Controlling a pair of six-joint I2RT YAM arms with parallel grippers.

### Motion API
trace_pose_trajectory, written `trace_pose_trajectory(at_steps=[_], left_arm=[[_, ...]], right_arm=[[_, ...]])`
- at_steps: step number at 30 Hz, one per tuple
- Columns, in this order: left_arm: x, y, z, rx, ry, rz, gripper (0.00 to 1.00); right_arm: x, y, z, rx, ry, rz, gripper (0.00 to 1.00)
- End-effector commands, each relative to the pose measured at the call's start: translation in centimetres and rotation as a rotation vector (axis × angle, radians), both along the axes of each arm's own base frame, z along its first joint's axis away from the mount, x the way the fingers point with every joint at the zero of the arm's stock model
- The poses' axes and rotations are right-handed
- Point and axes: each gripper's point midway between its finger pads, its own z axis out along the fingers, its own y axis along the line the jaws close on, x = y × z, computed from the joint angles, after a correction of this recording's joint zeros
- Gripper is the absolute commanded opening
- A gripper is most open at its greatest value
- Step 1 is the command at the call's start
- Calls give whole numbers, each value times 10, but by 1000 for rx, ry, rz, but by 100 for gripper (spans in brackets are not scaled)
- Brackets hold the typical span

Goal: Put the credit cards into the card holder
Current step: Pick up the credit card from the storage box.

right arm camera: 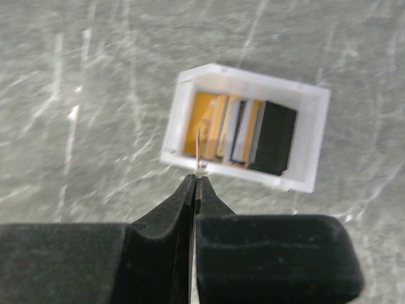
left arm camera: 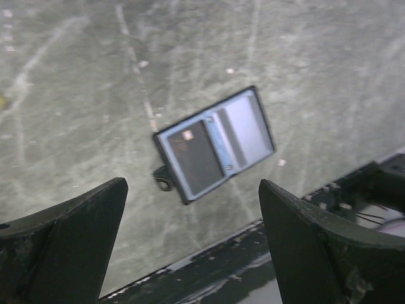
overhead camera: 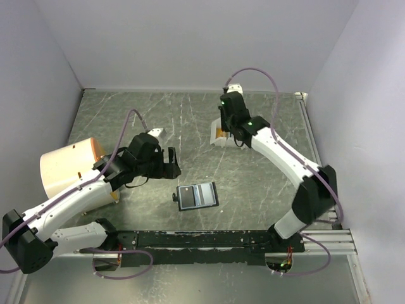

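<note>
Over the white box (right arm camera: 304, 101), the right tool (right arm camera: 195, 180) pinched what seemed 1 thin card (right arm camera: 197, 147); a straight, firm lift would have cleared its wall. Well away from the box, the left tool (overhead camera: 172, 164) stood spread.

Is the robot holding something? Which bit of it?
The right gripper is pinching one thin credit card, seen edge-on. Just one end of the card sits between the jaws, with most of it poking out. The left gripper is open and empty.

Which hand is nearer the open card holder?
Left. The left hand hangs just beside the card holder; the right hand, pinching a card, is farther back over the white box.
</note>
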Motion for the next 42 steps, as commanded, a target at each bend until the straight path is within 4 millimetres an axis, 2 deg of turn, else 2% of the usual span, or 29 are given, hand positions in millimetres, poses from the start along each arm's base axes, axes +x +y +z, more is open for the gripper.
trace_pose_trajectory(at_steps=[1, 5, 9, 15, 18, 23, 26, 31, 33, 36, 42], left_arm=[[-14, -45, 37, -300, 34, -88, 95], [-18, -57, 54, -453, 10, -99, 90], [-16, -58, 74, -552, -40, -66, 86], [-14, -59, 108, -697, -113, -54, 77], [-12, -57, 116, -693, -125, -41, 75], [-9, -54, 120, -698, -125, -2, 66], [-9, -56, 116, -712, -111, -1, 66], [-9, -62, 118, -765, -109, -15, 67], [-9, -65, 120, -780, -110, -24, 62], [-10, -68, 122, -800, -114, -44, 50], [-11, -72, 117, -816, -95, -57, 45]], right_arm=[[-32, 31, 19, 249, -7, 136, 0], [-69, 54, 35, 464, -14, 269, 0], [-104, 71, 60, 665, -45, 393, 0], [-152, 91, 75, 954, -12, 544, 0], [-167, 95, 82, 1065, 10, 584, 0], [-183, 98, 89, 1171, 34, 629, 0], [-190, 98, 90, 1227, 47, 639, 0], [-197, 100, 82, 1284, 93, 652, 0], [-197, 101, 79, 1293, 108, 652, 0], [-197, 102, 75, 1291, 116, 646, 0], [-197, 102, 72, 1291, 127, 642, 0]])
